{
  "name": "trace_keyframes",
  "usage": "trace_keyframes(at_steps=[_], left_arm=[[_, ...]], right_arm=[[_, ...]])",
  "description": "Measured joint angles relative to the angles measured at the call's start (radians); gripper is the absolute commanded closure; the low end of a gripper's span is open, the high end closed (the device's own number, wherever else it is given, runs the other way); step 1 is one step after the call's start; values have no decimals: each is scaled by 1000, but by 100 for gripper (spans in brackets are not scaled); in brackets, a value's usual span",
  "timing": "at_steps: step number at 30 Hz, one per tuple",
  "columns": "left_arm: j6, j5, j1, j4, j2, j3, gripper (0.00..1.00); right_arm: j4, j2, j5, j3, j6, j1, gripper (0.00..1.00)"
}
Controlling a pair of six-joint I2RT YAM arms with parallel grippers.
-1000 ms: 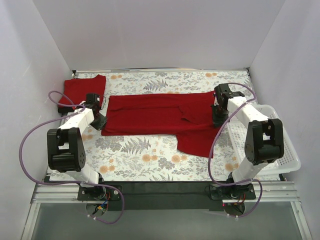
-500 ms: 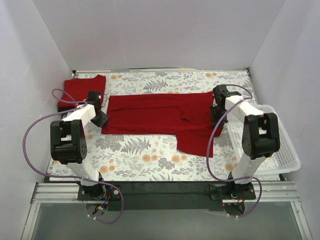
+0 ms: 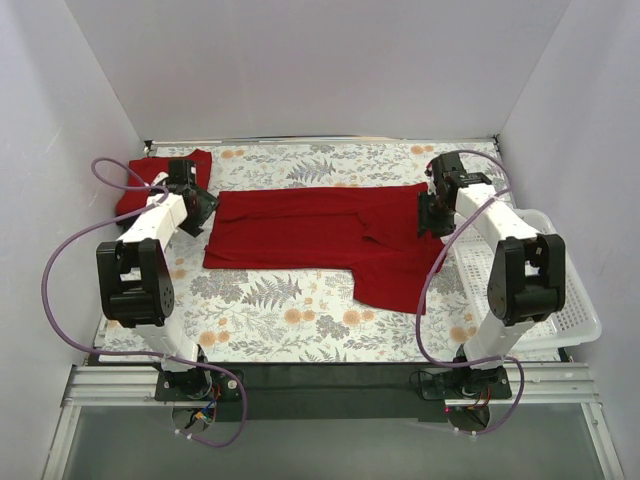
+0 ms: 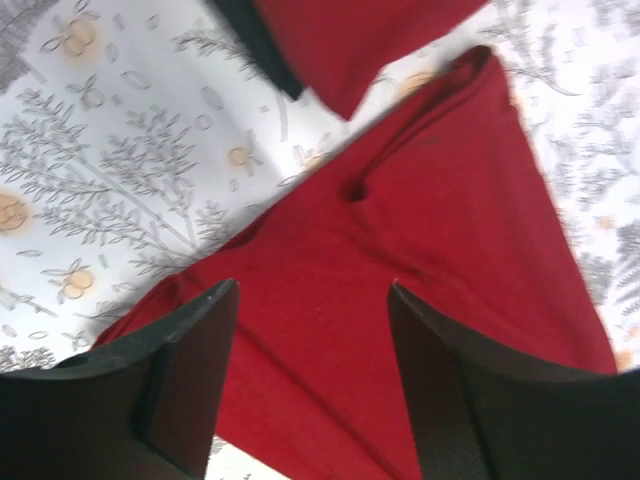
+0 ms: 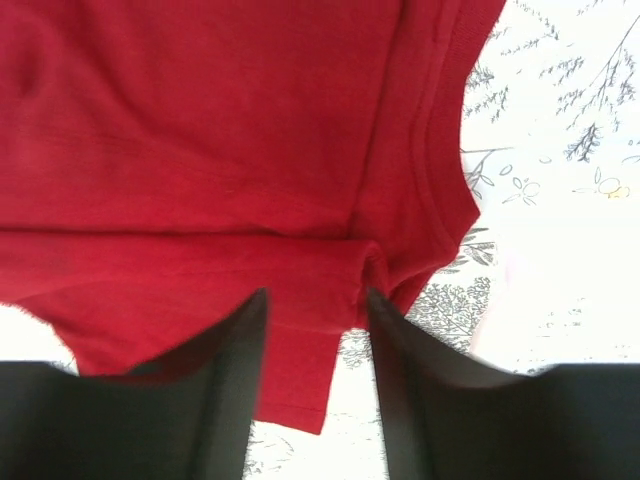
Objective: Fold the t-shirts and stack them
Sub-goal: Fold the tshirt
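A red t-shirt (image 3: pixel 310 232) lies folded into a long band across the floral table, one part (image 3: pixel 388 285) sticking out toward the front right. My left gripper (image 3: pixel 203 207) hovers open over its left end (image 4: pixel 420 230), nothing between the fingers. My right gripper (image 3: pixel 428 216) stands open over the right end, by the collar (image 5: pixel 430 150) and a fold of cloth. At the back left lies a folded red t-shirt (image 3: pixel 150 180). In the left wrist view a black cloth edge (image 4: pixel 262 50) shows under that red cloth (image 4: pixel 350 40).
A white lattice basket (image 3: pixel 565 300) stands at the right edge beside the right arm. The floral cloth (image 3: pixel 290 300) covers the table. White walls close in the back and both sides.
Both grippers have opened and let go of the red t-shirt's ends. Both have shifted slightly toward the back. The shirt stays flat.
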Motion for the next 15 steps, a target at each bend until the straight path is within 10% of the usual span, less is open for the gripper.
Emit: trace_keyframes(at_steps=[9,15], left_arm=[[43,111,-30,31,-44,-6,27],[63,174,-387,33,-194,-104,27]], right_arm=[[70,-261,-145,-237,39,0,50],[74,-373,-198,-476,76,0,51]])
